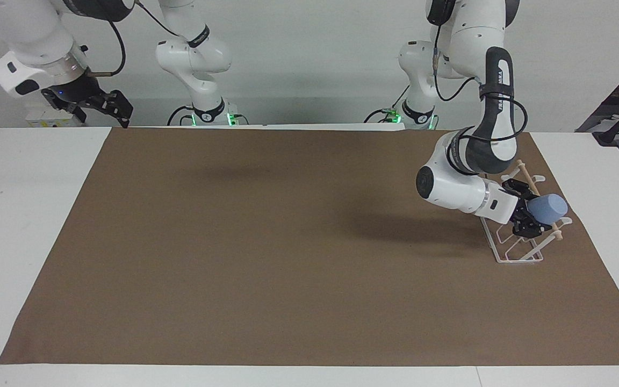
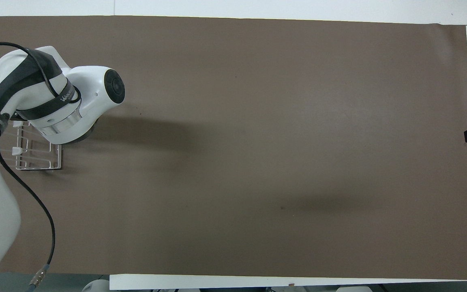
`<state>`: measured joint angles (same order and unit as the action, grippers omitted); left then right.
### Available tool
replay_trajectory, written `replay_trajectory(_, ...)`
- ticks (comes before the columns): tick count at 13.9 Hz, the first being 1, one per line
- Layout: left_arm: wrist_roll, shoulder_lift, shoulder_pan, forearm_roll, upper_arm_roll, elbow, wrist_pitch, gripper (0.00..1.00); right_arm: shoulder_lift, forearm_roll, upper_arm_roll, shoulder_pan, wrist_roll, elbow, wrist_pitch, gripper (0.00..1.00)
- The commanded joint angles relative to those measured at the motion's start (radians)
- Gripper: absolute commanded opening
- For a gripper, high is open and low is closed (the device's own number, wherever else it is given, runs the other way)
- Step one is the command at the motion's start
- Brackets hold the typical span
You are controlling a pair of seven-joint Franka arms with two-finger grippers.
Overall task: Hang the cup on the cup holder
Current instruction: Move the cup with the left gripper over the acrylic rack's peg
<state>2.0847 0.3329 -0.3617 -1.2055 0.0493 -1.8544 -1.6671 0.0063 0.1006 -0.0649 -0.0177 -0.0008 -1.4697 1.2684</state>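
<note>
Left gripper (image 1: pixel 528 215) is clamped on the cup (image 1: pixel 548 208), held tilted over the rack (image 1: pixel 519 252), at the dowel (image 1: pixel 538 201). Rack stands on the mat (image 1: pixel 288 242) at the left arm's end, three o'clock in the facing view. Right gripper (image 1: pixel 108 107) waits raised at ten o'clock; fingers spread wide open.

Matt plastic, wire and wood

The cup (image 1: pixel 548 207) looks matt plastic; the cup holder (image 1: pixel 519 252) is glossy white wire under a wooden dowel (image 1: pixel 524 173).
</note>
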Motion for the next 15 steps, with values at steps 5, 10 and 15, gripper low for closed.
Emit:
replay_trajectory(5, 0.06, -0.009, 0.047, 0.015, 0.006, -0.049, -0.16, 0.42, -0.016, -0.001, 0.0, -0.004, -0.015, -0.021, -0.001, 0.99)
replay_trajectory(10, -0.03, -0.008, 0.041, 0.017, 0.006, -0.017, -0.12, 1.0, -0.016, -0.001, 0.0, -0.004, -0.015, -0.021, -0.001, 0.99)
replay_trajectory(15, -0.39, -0.02, 0.04, 0.239, 0.004, 0.238, 0.005, 1.0, -0.016, -0.001, 0.0, -0.004, -0.015, -0.021, -0.001, 0.99)
